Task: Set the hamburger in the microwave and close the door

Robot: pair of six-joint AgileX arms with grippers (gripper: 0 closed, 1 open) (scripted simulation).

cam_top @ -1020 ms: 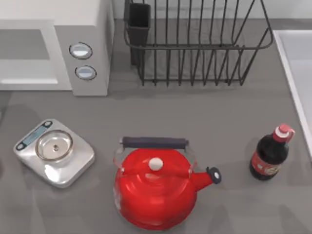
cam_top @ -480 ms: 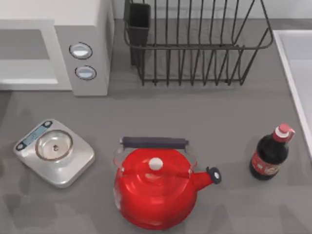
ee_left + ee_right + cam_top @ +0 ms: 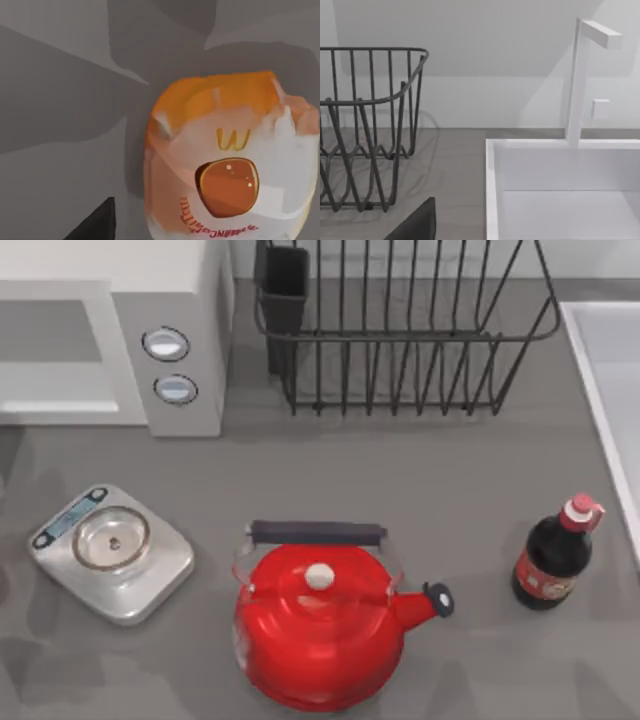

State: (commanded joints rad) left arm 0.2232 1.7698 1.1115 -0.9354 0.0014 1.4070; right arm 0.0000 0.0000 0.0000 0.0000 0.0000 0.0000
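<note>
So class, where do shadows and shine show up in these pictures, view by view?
Top view: soft grey shadows blotch the grey table near its bottom left, and pale highlights sit on the glossy red kettle. Left wrist view: broad shadows fall behind the wrapped orange-tan hamburger. Right wrist view: the black wire dish rack throws faint lines on the counter.

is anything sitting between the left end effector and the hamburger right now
Nothing visible does. In the left wrist view the hamburger lies close ahead on the grey table, with no object in front of it.

Microwave (image 3: 110, 335) back left; rack (image 3: 400, 330) beside; scale (image 3: 110, 552) left of kettle (image 3: 318, 625); bottle (image 3: 553, 558) right.
</note>
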